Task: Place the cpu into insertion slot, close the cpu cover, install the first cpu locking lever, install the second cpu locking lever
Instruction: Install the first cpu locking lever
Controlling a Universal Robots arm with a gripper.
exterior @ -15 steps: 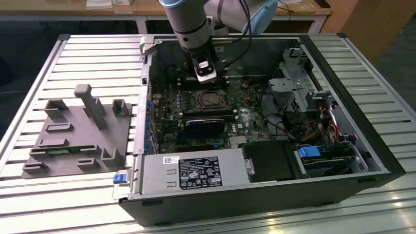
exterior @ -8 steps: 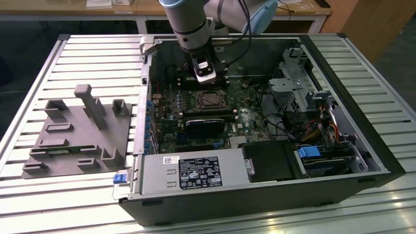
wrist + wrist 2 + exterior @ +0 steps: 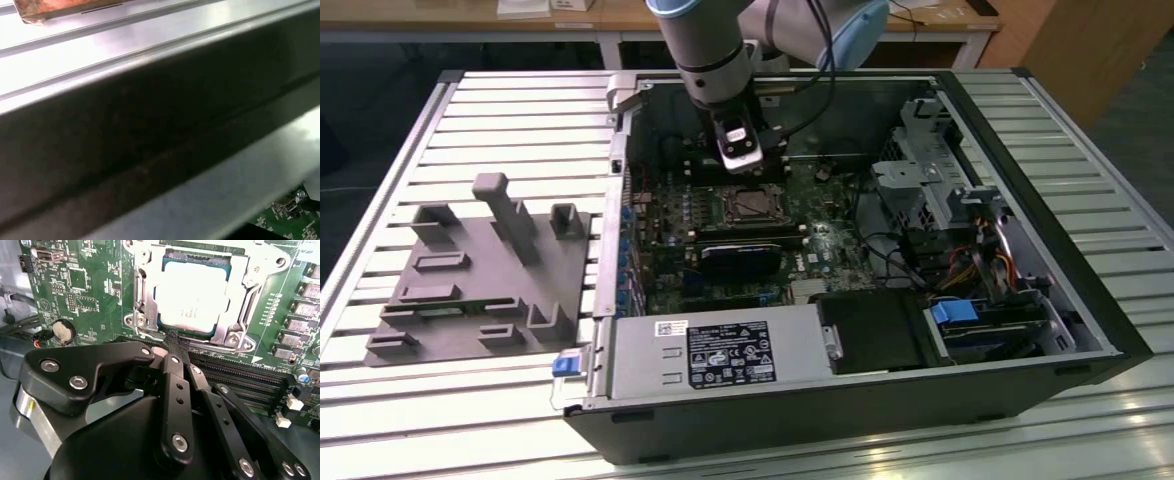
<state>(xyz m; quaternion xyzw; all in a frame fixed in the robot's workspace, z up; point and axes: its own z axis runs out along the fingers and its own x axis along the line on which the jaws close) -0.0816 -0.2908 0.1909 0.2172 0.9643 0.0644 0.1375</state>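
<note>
Gripper (image 3: 739, 158), exterior view: inside open computer case (image 3: 854, 410), just above insertion slot (image 3: 750, 205) on green motherboard (image 3: 674, 225). Grey fixture (image 3: 474, 275) on slatted table (image 3: 400, 400), outside case toward exterior view's left.

Second wrist view: cpu (image 3: 192, 292) seated in insertion slot, cpu cover (image 3: 239, 300) down around it. Fingers (image 3: 174, 385) drawn fully together, tips at edge of cpu cover; nothing visibly gripped.

First wrist view: case wall (image 3: 150, 140), corner of motherboard (image 3: 285, 217).

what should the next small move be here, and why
Likely ease the shut hand slightly down against the edge of the cpu cover: the cover already lies over the seated cpu, and the hand's tips sit right at that edge.
</note>
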